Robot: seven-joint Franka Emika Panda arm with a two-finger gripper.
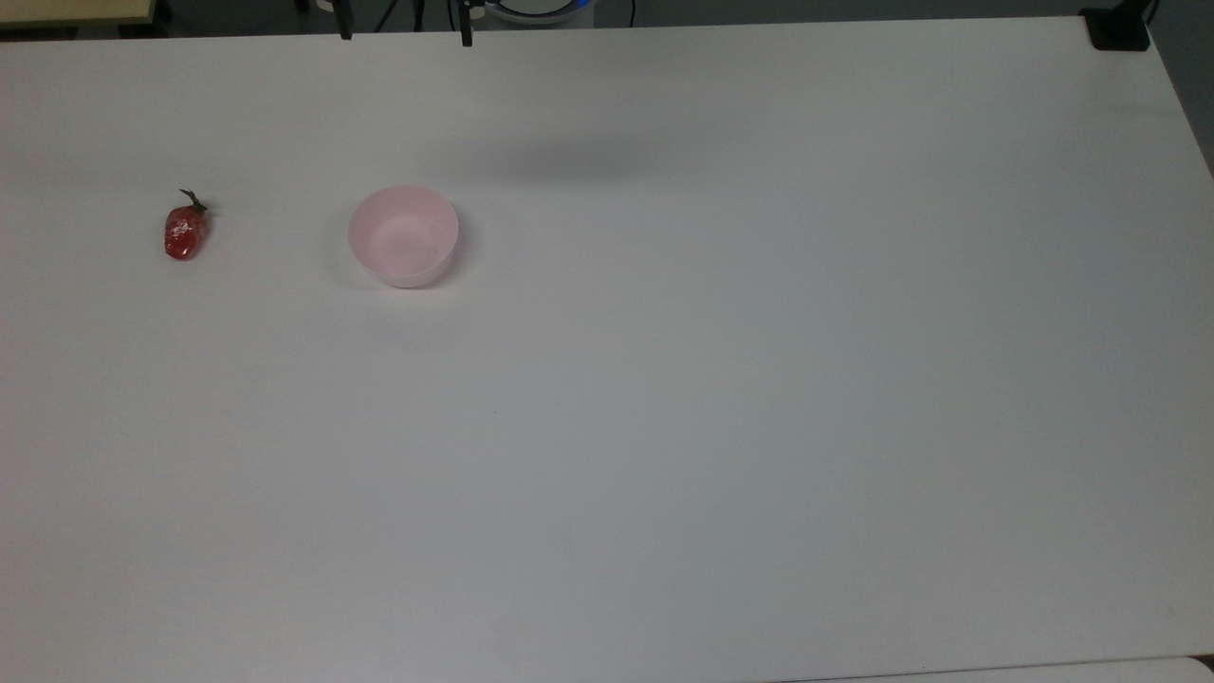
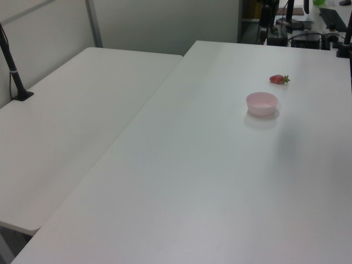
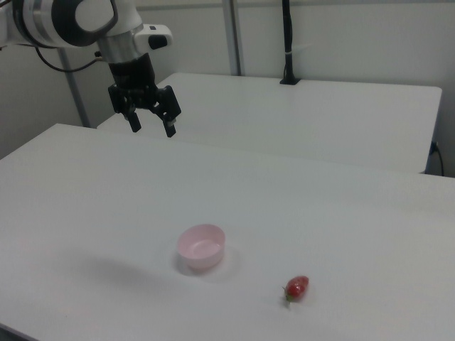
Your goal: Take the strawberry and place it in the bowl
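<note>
hand (image 3: 151, 128) wide open, empty, aloft

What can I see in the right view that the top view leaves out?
The right view alone gives the robot's arm and its whole gripper, hanging open high above the table, away from both objects, plus a second white table behind with a black pole standing on it. The top view alone gives a black clamp at the table's far corner. Both share the strawberry lying apart from the empty pink bowl on the white table.
</note>
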